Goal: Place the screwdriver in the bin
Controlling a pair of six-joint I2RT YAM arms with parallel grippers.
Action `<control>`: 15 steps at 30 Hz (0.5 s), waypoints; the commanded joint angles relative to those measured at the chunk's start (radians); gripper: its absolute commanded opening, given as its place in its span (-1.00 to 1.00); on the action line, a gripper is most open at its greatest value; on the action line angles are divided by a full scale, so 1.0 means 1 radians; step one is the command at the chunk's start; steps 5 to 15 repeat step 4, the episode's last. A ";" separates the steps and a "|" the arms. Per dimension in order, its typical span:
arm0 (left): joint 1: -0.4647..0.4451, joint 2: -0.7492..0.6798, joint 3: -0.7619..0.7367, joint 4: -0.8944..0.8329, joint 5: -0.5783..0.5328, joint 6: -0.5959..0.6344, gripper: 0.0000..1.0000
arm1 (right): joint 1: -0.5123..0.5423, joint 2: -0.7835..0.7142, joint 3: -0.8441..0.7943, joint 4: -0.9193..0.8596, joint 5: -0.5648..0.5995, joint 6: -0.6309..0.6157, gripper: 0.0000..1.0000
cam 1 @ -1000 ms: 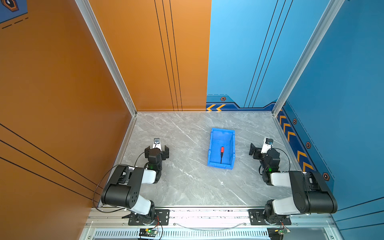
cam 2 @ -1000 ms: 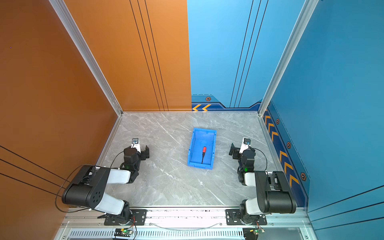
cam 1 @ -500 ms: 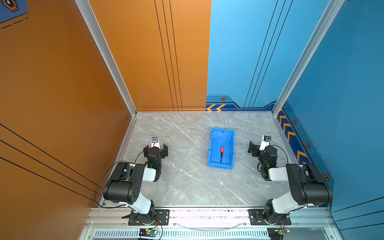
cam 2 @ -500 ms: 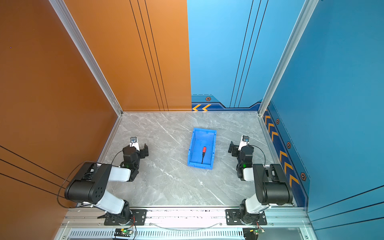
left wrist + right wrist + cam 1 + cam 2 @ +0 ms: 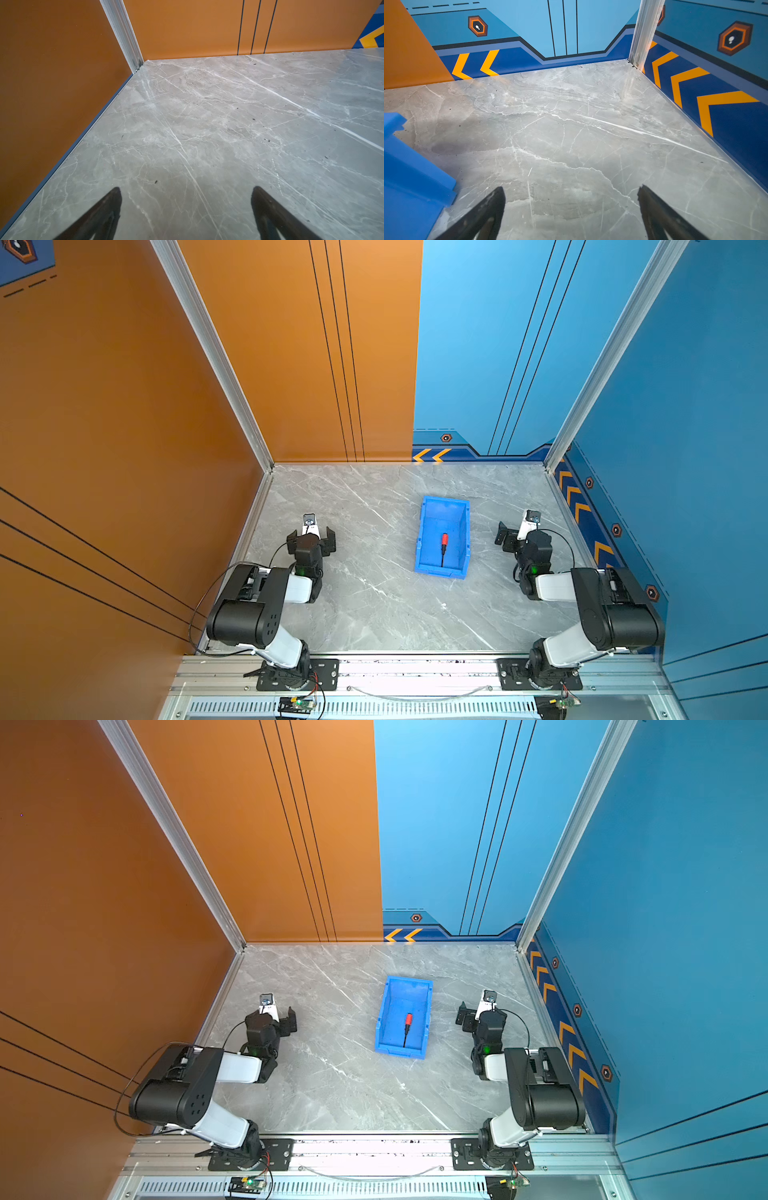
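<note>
Okay, screwdriver (image 5: 443,548) lies flat inside the blue bin (image 5: 420,531), red handle toward the back wall, shaft toward the low front lip, so placement looks done. Spread wide and empty: left tool (image 5: 186,190) and right tool (image 5: 571,189), low over the marble surface (image 5: 374,614), either side of the bin. Park without nudging it; the right tool sits nearer.

Left claw (image 5: 187,190) wide apart, right claw (image 5: 571,189) wide apart, both arms folded low
</note>
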 commanded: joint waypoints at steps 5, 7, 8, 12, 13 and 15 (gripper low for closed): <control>0.012 0.005 0.019 -0.005 -0.002 -0.014 0.96 | 0.013 0.004 0.013 -0.028 0.029 -0.022 1.00; 0.012 0.005 0.019 -0.005 -0.002 -0.014 0.96 | 0.013 0.004 0.013 -0.028 0.029 -0.022 1.00; 0.012 0.005 0.019 -0.005 -0.002 -0.014 0.96 | 0.013 0.004 0.013 -0.028 0.029 -0.022 1.00; 0.012 0.005 0.019 -0.005 -0.002 -0.014 0.96 | 0.013 0.004 0.013 -0.028 0.029 -0.022 1.00; 0.012 0.005 0.019 -0.005 -0.002 -0.014 0.96 | 0.013 0.004 0.013 -0.028 0.029 -0.022 1.00; 0.012 0.005 0.019 -0.005 -0.002 -0.014 0.96 | 0.013 0.004 0.013 -0.028 0.029 -0.022 1.00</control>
